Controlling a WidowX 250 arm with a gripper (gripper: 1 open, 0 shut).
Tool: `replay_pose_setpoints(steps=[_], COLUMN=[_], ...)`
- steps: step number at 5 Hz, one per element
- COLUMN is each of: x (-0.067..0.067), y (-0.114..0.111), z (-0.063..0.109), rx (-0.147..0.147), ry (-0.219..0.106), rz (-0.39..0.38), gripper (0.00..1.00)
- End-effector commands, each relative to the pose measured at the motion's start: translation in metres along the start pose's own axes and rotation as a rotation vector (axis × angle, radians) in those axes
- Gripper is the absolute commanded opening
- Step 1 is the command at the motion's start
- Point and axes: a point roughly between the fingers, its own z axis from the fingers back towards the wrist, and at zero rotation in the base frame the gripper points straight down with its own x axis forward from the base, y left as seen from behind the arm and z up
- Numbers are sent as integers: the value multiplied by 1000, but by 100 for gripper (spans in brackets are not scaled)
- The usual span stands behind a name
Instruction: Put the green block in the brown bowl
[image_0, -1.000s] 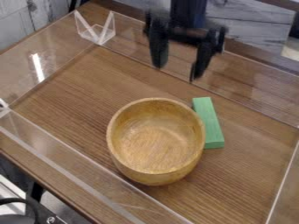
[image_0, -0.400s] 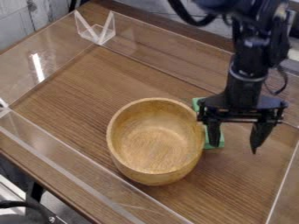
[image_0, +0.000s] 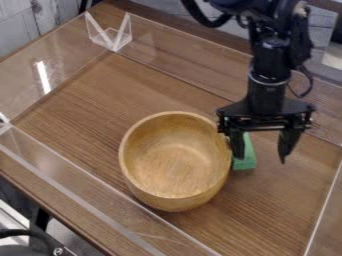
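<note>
Overhead — spread gripper (image_0: 261, 147) astride green block (image_0: 246, 153)

A: Arm, one, black: where does it enter?

B: From the upper right, cables looped near the top edge, wrist column running straight down.

A: Gripper (image_0: 262, 150)?

B: Pointing straight down, low over the surface. Two dark fingers (image_0: 285, 143) hang spread wide apart, tips downward, jaws fully parted.

A: Anything between the fingertips?

B: Cannot tell if they touch anything.
</note>
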Motion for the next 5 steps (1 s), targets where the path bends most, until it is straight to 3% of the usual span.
replay_pose_setpoints(steps=[1,5], x=[11,23], y=[-1,0], z=[7,-7], rx=[-31,-40], ry=[-22,-10], rz=[12,32], gripper=[100,100])
